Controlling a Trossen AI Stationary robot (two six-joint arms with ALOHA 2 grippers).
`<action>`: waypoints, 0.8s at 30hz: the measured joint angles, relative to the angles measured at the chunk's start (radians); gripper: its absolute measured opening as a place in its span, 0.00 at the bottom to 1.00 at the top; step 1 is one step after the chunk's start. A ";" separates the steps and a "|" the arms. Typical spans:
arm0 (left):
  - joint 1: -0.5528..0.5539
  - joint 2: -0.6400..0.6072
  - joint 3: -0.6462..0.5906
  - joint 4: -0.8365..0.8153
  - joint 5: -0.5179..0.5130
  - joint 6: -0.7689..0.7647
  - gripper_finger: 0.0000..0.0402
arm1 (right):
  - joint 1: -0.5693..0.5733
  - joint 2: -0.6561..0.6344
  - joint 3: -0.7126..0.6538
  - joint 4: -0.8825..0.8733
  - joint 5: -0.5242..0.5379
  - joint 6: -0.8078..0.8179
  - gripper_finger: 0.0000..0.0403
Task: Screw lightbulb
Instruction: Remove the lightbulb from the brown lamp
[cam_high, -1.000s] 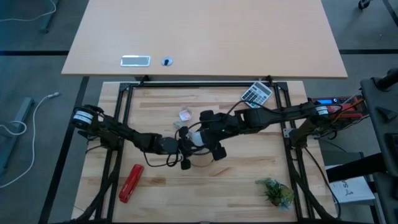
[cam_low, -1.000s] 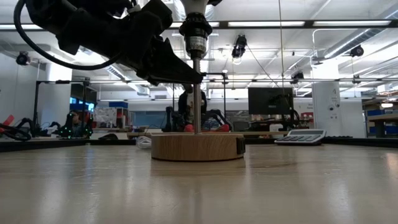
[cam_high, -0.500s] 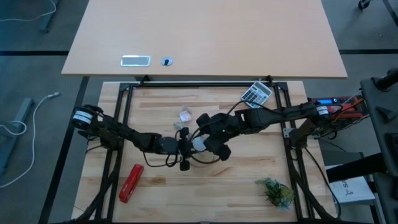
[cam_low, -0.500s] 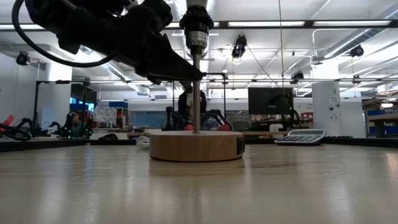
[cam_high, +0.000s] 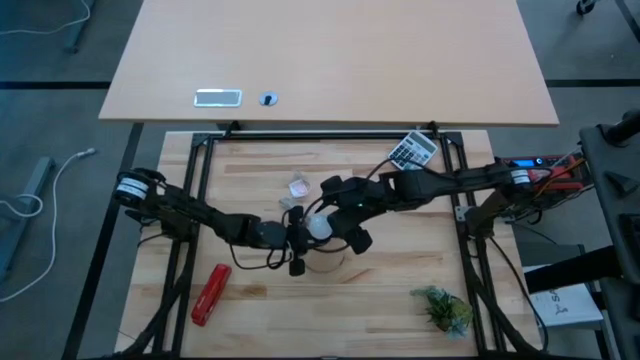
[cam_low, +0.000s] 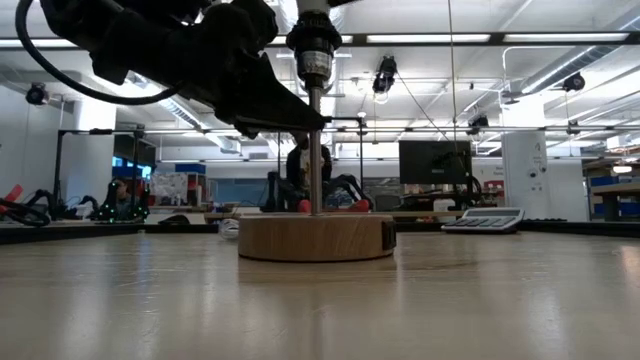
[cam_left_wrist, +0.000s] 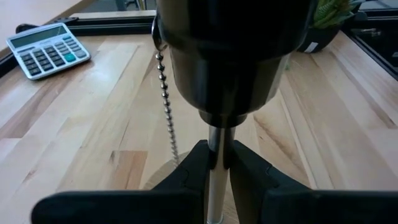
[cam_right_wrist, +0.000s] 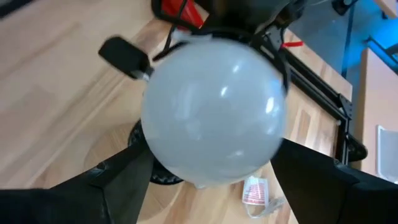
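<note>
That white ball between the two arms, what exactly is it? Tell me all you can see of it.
It is a lightbulb: a smooth, round, milky-white globe that looks like frosted glass or plastic, with small glints of light on it. It sits on top of a black socket on a thin metal rod rising from a round wooden base, near the table's middle. The right claw is around it, fingers spread at either side; whether they touch it is unclear. The left claw grips the rod below.
</note>
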 joint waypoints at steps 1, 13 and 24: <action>0.000 0.000 -0.001 0.003 -0.005 -0.003 0.08 | 0.000 -0.004 0.001 0.001 0.000 0.014 0.77; -0.003 -0.020 -0.008 -0.011 -0.010 -0.059 0.22 | -0.003 -0.095 0.003 -0.065 0.001 0.131 0.76; -0.004 -0.031 -0.006 -0.027 -0.028 -0.088 0.34 | -0.002 -0.168 0.004 -0.252 -0.003 0.283 0.71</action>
